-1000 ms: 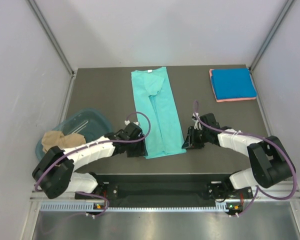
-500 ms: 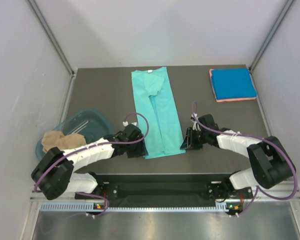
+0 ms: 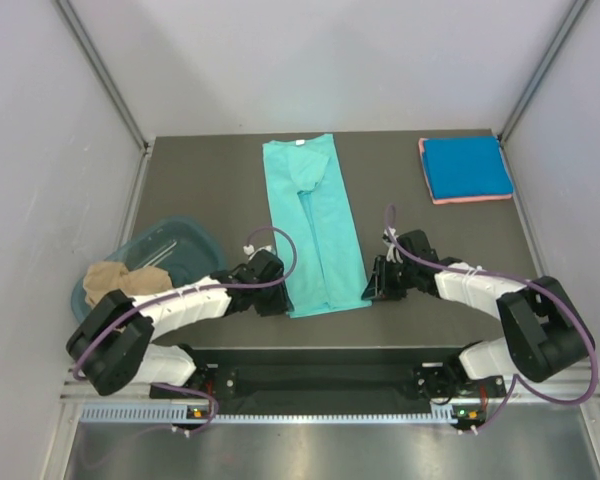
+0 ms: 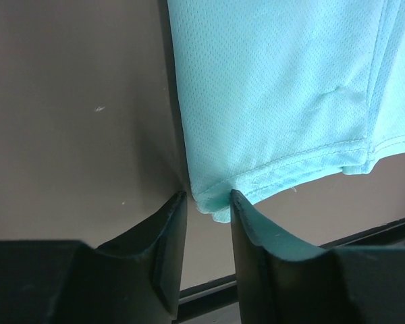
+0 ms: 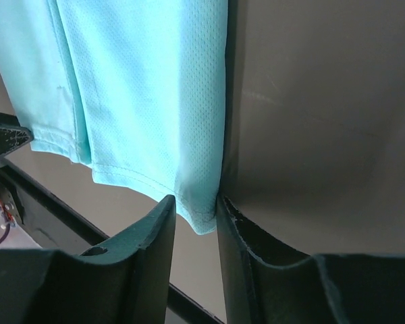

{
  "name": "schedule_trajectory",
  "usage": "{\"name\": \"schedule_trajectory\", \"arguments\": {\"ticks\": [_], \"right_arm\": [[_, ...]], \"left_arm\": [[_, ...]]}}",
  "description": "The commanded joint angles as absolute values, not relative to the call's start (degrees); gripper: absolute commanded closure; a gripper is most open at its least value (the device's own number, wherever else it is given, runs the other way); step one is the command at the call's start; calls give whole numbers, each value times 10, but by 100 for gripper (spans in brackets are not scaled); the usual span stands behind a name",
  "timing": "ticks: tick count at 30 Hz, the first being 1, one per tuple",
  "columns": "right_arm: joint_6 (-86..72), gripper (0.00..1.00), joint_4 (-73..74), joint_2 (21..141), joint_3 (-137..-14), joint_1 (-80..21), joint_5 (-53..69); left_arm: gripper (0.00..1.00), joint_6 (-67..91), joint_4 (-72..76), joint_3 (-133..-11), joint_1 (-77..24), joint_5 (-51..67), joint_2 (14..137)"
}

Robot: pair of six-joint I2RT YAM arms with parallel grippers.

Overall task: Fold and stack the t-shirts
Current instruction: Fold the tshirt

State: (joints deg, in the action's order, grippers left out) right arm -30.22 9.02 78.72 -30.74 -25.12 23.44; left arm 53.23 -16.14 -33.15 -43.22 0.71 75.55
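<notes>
Tabletop [image 3: 200, 180]: blue t-shirt [image 3: 466, 166] hides most of pink t-shirt [image 3: 470, 200].

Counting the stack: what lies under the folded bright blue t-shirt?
A pink cloth edge shows along the near and left sides of the bright blue t-shirt; the rest beneath is covered.

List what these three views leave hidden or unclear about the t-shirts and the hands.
1. Wrist views: whether the left hand or right hand truly pinches the teal t-shirt at its hem corners; cloth sits between the jaws, contact unclear.
2. Top view: the pink t-shirt; the blue t-shirt covers all but an edge.
3. Top view: the tan t-shirt in the tub; the left arm hides part.
</notes>
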Motion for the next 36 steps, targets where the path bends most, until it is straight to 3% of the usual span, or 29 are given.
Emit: {"name": "schedule_trajectory", "arguments": {"ticks": [1,2,5,9,21,26,29,32,36], "right_arm": [[-291,69,126,780,-292,-261,199],[-291,70,126,778,-290,-261,197],[-291,78,131,775,-290,-262,196],[-304,100,140,755,-287,-278,194],[-443,100,140,656,-216,-386,128],[-489,91,150,623,-214,-426,104],[-502,77,171,602,-224,-438,90],[-504,69,192,592,-236,-441,81],[-506,68,202,593,-241,-445,70]], "left_arm": [[65,536,-145,-329,-435,11,765],[79,534,-146,-330,-434,9,766],[100,526,-152,-343,-434,9,784],[100,521,-194,-373,-434,9,798],[100,526,-336,-338,-447,-43,702],[66,510,-352,-338,-450,-33,643],[56,503,-332,-338,-450,-14,609],[52,501,-307,-330,-450,26,599],[52,500,-307,-322,-450,25,621]]}}
